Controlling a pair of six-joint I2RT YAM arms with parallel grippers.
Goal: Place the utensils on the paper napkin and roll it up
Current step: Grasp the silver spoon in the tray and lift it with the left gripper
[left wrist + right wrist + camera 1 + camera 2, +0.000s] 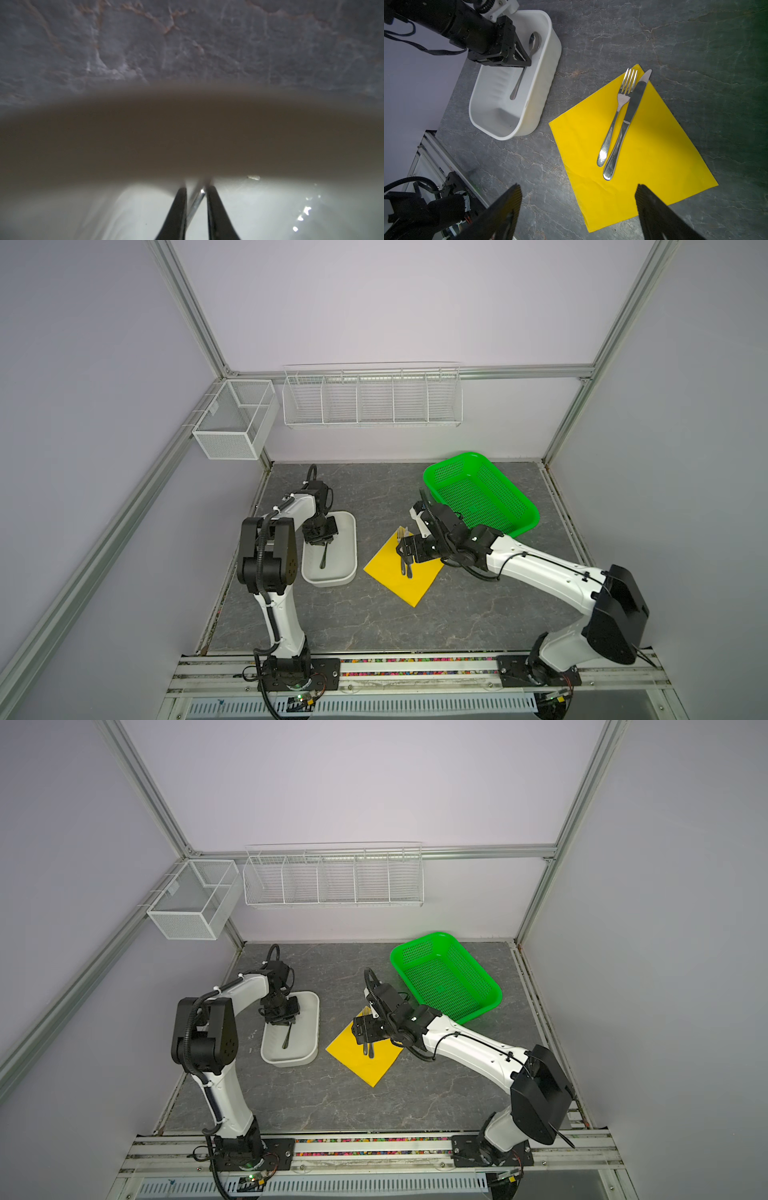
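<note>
Right tool (pixel 578 187): black fingers wide apart, empty, above the napkin.
Left tool (pixel 195 188): fingers close on either side of the spoon's shaft; whether they pinch it I cannot tell.
Spoon (pixel 520 78): polished metal, lengthwise in the tray, bowl at the far end.
Tray (pixel 546 83): white plastic, oblong, rounded.
Napkin (pixel 654 155): yellow paper square, flat on the grey veined bench (pixel 591 31).
Fork (pixel 616 116), knife (pixel 630 112): shiny, touching, along the napkin's diagonal, tips at its far corner.

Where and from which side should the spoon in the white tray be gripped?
Probably best to grip the spoon by its slim handle, mid-length, from straight above, jaws across it. It lies flat in the white tray; the walls block side approaches, and the bowl is wide and rounded.
</note>
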